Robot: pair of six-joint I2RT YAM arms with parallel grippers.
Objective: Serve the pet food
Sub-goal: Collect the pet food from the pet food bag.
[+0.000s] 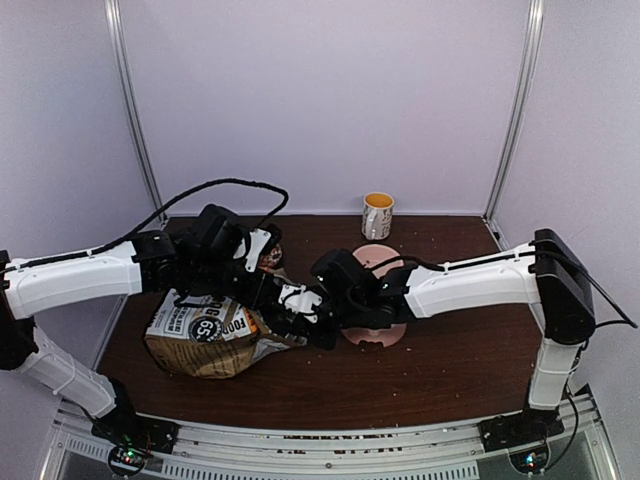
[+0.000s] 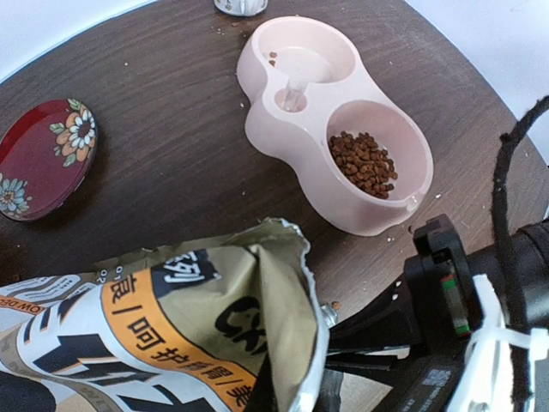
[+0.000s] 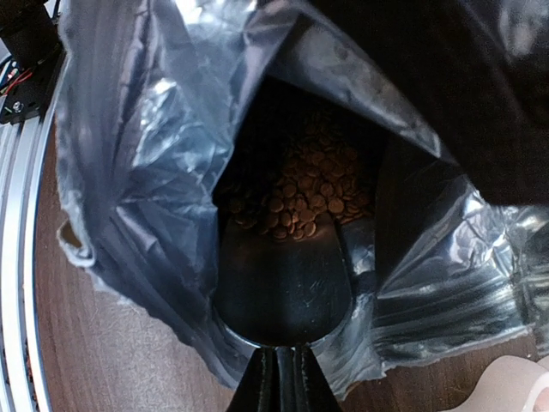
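Note:
The tan paper bag (image 1: 205,335) with the orange band lies tilted on the table, its mouth toward the right. My left gripper (image 1: 262,290) is shut on the bag's torn top edge (image 2: 296,343) and holds the mouth open. My right gripper (image 3: 279,386) is shut on the handle of a black scoop (image 3: 283,275), whose bowl is inside the silver-lined bag. Brown kibble (image 3: 304,193) lies at the scoop's front lip and deeper in the bag. A pink double bowl (image 2: 292,142) stands beyond the bag, with kibble (image 2: 363,163) in its nearer well.
A red flowered saucer (image 2: 43,159) lies to the left of the pink bowl. A white and yellow mug (image 1: 377,215) stands at the table's back edge. Loose pellets and crumbs are scattered on the dark wood. The right arm (image 1: 470,280) crosses over the pink bowl (image 1: 385,336).

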